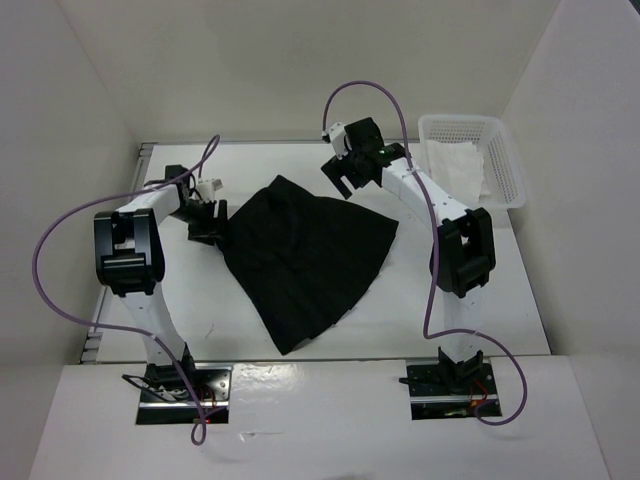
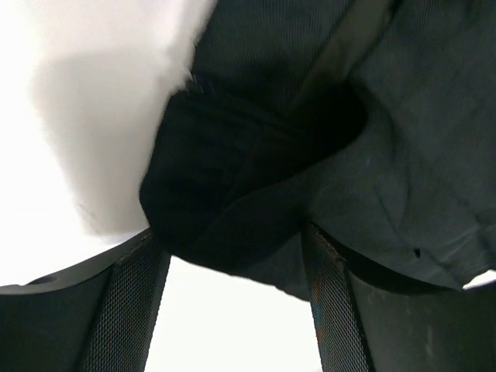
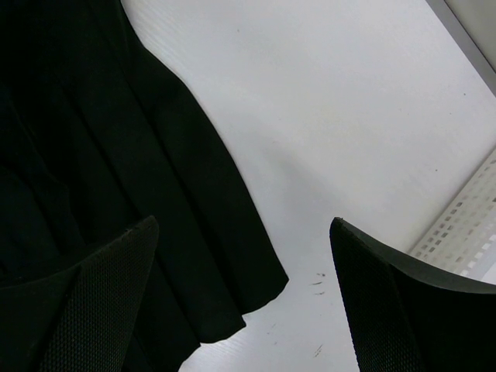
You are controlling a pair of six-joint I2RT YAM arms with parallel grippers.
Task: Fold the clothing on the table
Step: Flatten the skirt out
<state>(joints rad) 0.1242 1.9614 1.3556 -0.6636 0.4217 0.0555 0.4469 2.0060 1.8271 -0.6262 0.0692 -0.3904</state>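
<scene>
Mesh-faced fingers (image 2: 139,310) of the left gripper (image 2: 232,236) are being seen closest in the left wrist view. The jaws are standing apart, and a bunched fold of the clothing (image 2: 232,194) is being framed at their tips; whether that fold is being squeezed cannot be told. This bunching is being hidden in the top view, where the gripper is being shown at the clothing's narrow waistband end, the end farthest from the basket (image 1: 505,160). The left arm (image 1: 128,250) is being held bent, its forearm being aimed toward the basket's side. The right gripper (image 3: 244,225) is being held above the table (image 3: 325,116), between the clothing and the basket, jaws wide and nothing between them. The clothing is being seen flat on the table, left of the basket, its long axis being set diagonally, with the waistband pointing away from the basket.
</scene>
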